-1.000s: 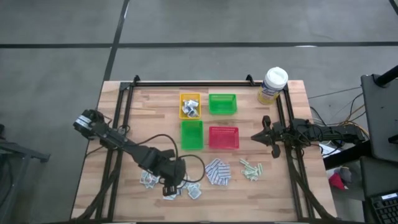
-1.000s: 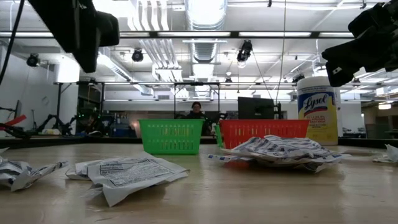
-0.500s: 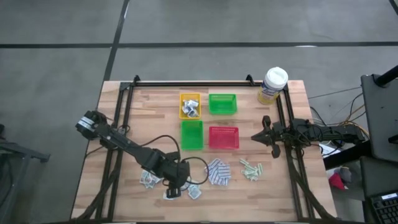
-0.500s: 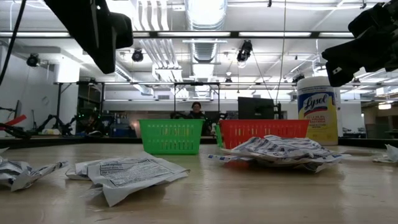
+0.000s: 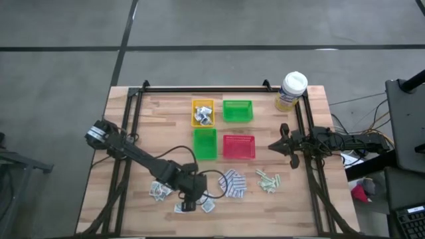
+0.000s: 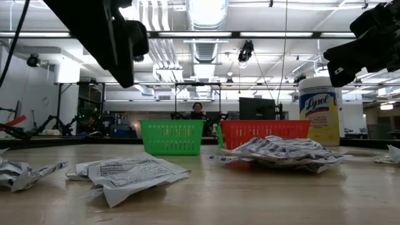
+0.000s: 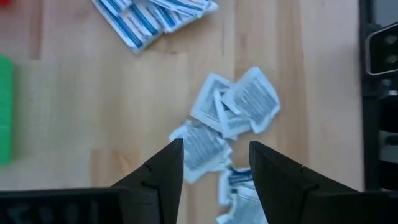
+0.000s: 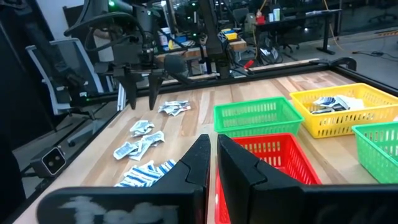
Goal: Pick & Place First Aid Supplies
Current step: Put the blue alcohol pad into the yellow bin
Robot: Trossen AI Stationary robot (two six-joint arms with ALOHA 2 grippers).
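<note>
A: The white-grey sachets (image 7: 233, 109) lie in a loose cluster on the tabletop (image 5: 133, 133) at its near edge, left of the blue-and-white pads (image 5: 232, 184), with the pale green strips (image 5: 267, 179) farther right. A few sachets already sit in the yellow tray (image 5: 203, 113).

B: And the left gripper (image 7: 211, 165)?

A: It hangs right over that cluster, jaws open and empty, straddling one sachet that overlaps its neighbours.

B: So how should the pick go?

A: I'd judge it best to come straight down on a single packet's edge, away from the overlap, so closing doesn't drag two along. The packets are thin and flat, so the tips need to reach the wood before they close.

B: The right gripper (image 8: 211, 158)?

A: Parked at the table's right edge near the red tray (image 5: 238, 147), jaws closed on nothing.

B: What differs from a second earlier?

A: The left arm has swung rightward along the near edge, from the cluster's left part toward its middle. The right arm hasn't moved, and the packets lie as they did.
</note>
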